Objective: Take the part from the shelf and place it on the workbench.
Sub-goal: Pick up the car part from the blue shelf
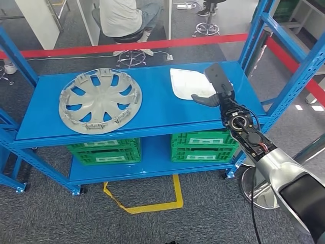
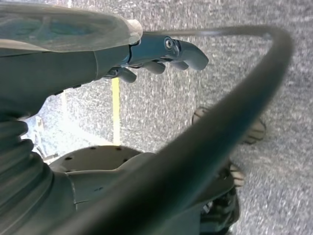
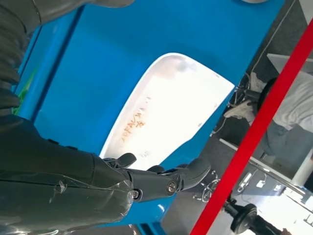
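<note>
Right hand (image 1: 215,94) hovers, fingers (image 3: 184,175) apart and empty, just above the flat white plastic part (image 1: 188,83) on the blue steel shelf (image 1: 153,109), lined up to grasp it.

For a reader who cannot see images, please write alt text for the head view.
The robot's right hand reaches over a white flat part on the top level of a blue shelf, with fingers apart and nothing held. A grey wheel cover lies at the shelf's left, green crates sit below, and a seated person is behind red tape.
</note>
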